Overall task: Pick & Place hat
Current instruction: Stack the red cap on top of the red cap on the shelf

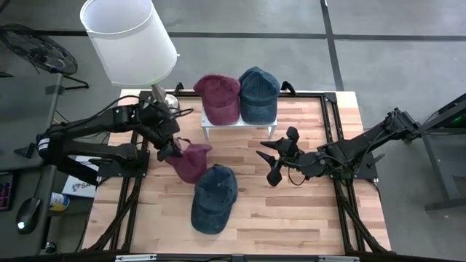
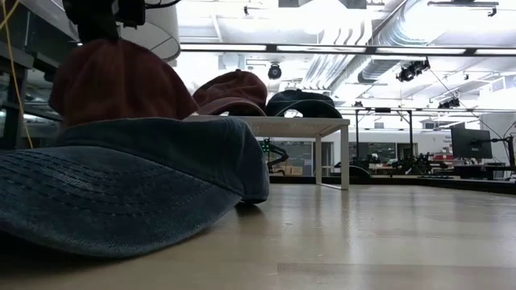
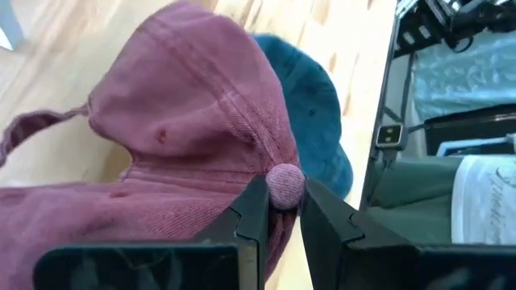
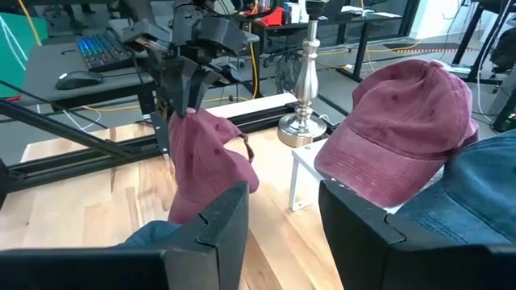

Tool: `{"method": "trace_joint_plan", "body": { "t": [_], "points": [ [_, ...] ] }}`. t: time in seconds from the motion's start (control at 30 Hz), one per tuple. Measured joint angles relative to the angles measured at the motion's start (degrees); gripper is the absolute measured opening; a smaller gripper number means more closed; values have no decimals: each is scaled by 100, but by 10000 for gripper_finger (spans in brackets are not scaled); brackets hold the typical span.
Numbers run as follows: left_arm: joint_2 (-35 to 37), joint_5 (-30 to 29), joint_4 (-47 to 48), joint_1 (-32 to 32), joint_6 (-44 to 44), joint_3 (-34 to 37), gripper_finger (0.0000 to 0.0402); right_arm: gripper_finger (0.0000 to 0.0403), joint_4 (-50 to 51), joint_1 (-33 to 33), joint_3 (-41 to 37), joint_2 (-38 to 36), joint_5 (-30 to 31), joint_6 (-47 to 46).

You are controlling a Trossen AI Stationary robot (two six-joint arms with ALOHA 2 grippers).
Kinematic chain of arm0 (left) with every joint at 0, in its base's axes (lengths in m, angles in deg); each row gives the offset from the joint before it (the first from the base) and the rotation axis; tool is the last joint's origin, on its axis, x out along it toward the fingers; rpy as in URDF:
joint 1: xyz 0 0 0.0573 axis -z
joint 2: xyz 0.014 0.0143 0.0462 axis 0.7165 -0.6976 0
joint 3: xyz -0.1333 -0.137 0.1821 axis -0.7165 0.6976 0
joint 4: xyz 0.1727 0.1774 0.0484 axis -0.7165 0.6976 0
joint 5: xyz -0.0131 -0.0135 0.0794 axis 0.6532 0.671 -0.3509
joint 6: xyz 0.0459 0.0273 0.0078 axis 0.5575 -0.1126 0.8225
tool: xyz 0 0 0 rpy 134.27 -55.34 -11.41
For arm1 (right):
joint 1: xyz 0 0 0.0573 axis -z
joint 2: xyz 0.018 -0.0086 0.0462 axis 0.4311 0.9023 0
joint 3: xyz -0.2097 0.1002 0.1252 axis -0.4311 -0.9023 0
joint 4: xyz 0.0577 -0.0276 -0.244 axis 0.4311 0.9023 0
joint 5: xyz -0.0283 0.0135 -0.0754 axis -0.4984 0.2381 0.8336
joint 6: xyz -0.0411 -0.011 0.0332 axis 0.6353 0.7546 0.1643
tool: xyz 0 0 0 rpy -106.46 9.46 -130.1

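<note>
A blue hat point(image 1: 213, 198) lies flat on the table point(image 1: 306, 211) nearest the front edge, left of the middle, filling the foreground of the low view. Just behind it, toward the left edge, the left gripper point(image 3: 276, 211) holds a maroon hat point(image 1: 191, 161) by the crown: its jaws are nearly closed, pinching the small fabric button point(image 3: 284, 183) at the top, and the hat hangs limp below them with its lower edge at or near the blue hat; whether they touch I cannot tell. The step in hand looks like the carry, with the pick done and the place still to come. Farther back, near the rear edge, a small white stand point(image 1: 240, 125) already carries a second maroon hat point(image 1: 218, 98) and a second blue hat point(image 1: 258, 94) side by side, so the stand is probably the goal. The next move calls for lifting the held hat clear of the blue one below, taking it rearward and finding free room on a stand that looks full. The right gripper point(image 1: 280, 158) waits right of the middle, jaws part open and empty. A lamp point(image 1: 131, 40) stands at the rear left corner. Of writing, a slanted printed word on a white sheet in the left wrist view and a few letters on a white thing below the left arm in the high view show, too cut off to read; the hats show no logo.
</note>
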Motion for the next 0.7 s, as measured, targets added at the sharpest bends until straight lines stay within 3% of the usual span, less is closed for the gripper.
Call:
{"method": "trace_joint_plan", "body": {
  "t": [0.4, 0.7],
  "points": [
    [-80, -927, 662, 666, -141, -1600, 47, 146, -2, 0, 0, 0, -92, -9],
    [-823, -1346, 643, 1192, 14, -2481, 47, 146, -337, 0, 0, 0, -308, 600]
  ]
}}
